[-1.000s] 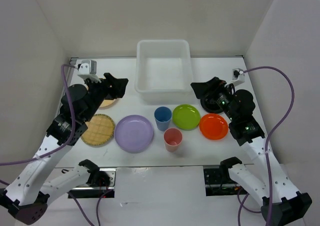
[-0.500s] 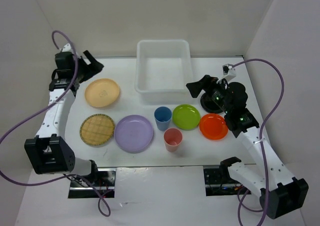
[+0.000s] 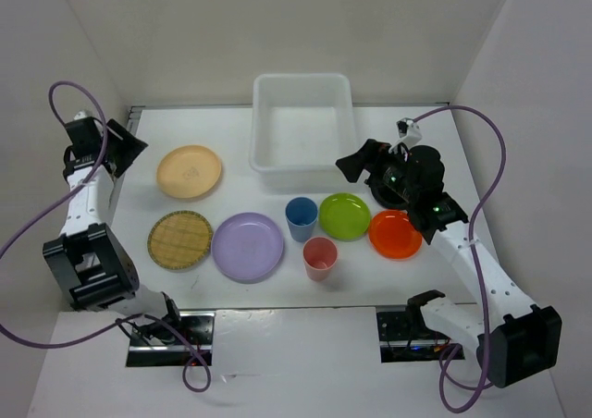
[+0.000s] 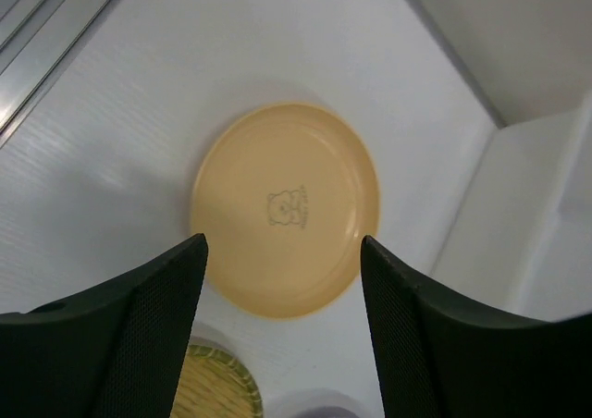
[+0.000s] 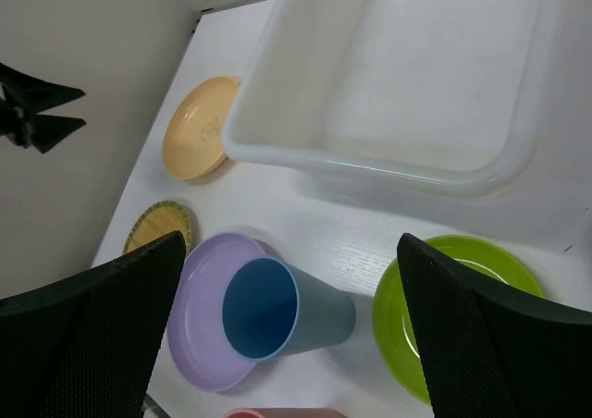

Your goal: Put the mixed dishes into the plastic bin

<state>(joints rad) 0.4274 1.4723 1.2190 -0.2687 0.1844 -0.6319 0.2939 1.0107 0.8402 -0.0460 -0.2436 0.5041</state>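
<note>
The plastic bin [image 3: 302, 122] stands empty at the back centre. In front of it lie a peach plate [image 3: 190, 171], a bamboo plate [image 3: 180, 240], a lavender plate [image 3: 248, 246], a green plate [image 3: 344, 215] and an orange plate [image 3: 395, 233]. A blue cup [image 3: 301, 218] and a pink cup [image 3: 320, 256] stand upright. A black plate [image 3: 382, 196] is mostly hidden under my right arm. My left gripper [image 3: 120, 145] hangs open at the far left, with the peach plate [image 4: 285, 207] ahead of it. Open too, my right gripper [image 3: 356, 164] hovers by the bin's near right corner, holding nothing.
White walls close in the table on the left, back and right. A metal rail [image 4: 46, 39] runs along the back left edge. Purple cables loop from both arms. The bin wall [image 4: 546, 215] shows at the right of the left wrist view.
My left arm has swung back from the peach plate to the far left wall. My right gripper has edged left and forward, towards the bin's near right corner. No dish has moved.
</note>
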